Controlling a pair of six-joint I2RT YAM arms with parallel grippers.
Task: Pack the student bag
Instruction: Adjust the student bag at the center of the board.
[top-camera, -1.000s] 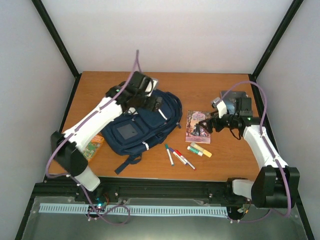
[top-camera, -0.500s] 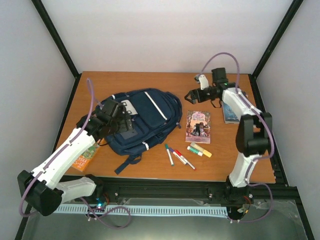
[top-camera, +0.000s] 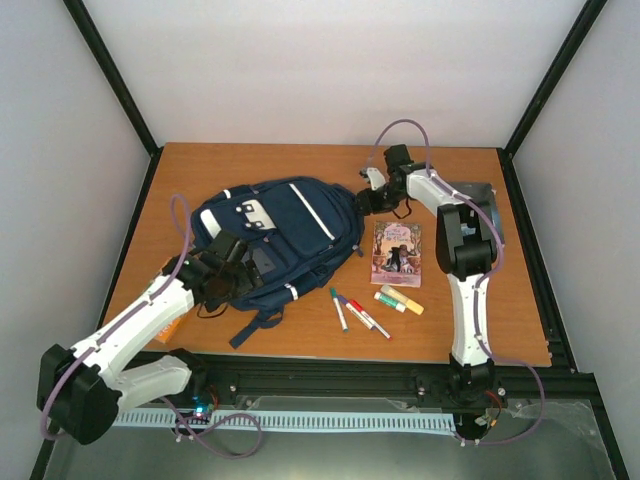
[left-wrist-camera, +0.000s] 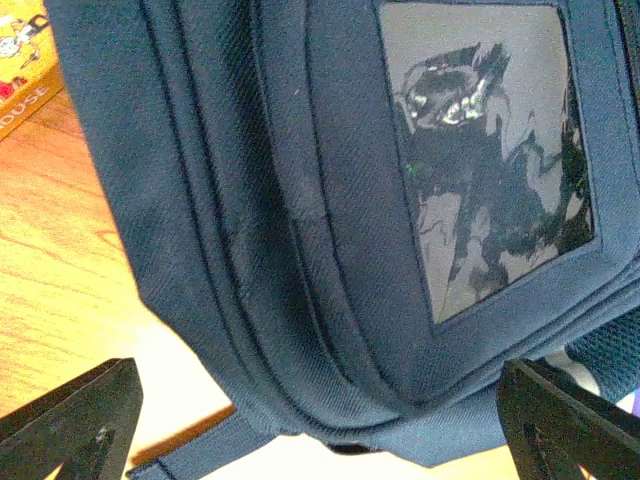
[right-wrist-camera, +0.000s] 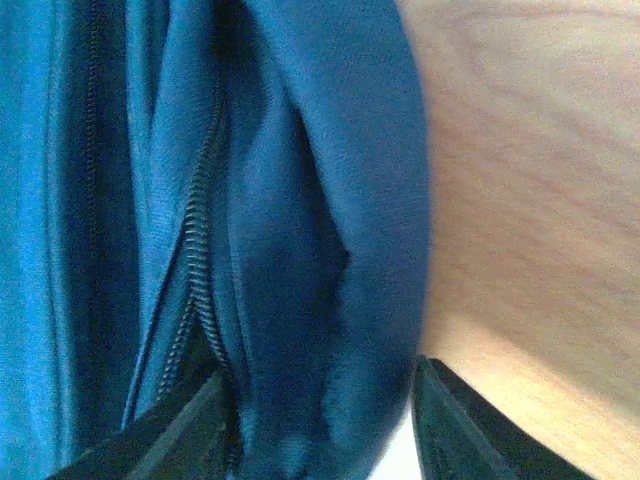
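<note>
The student bag, navy with thin white stripes, lies flat on the wooden table left of centre. My left gripper hangs over its near-left corner. In the left wrist view that gripper is open, its fingers far apart on either side of the bag's bottom edge and the grey window patch. My right gripper is at the bag's far right edge. Seen from the right wrist, this gripper has a fold of blue fabric beside the zip filling the gap, both fingers against it.
A purple book lies right of the bag. Three markers and a yellow-green stick lie in front of the book. An orange book sits under my left arm, its corner showing as the orange book.
My left arm drew back from the bag's top to its near-left corner and its jaws stayed wide open. My right arm swung left to the bag's edge and its jaws narrowed onto the fabric.
</note>
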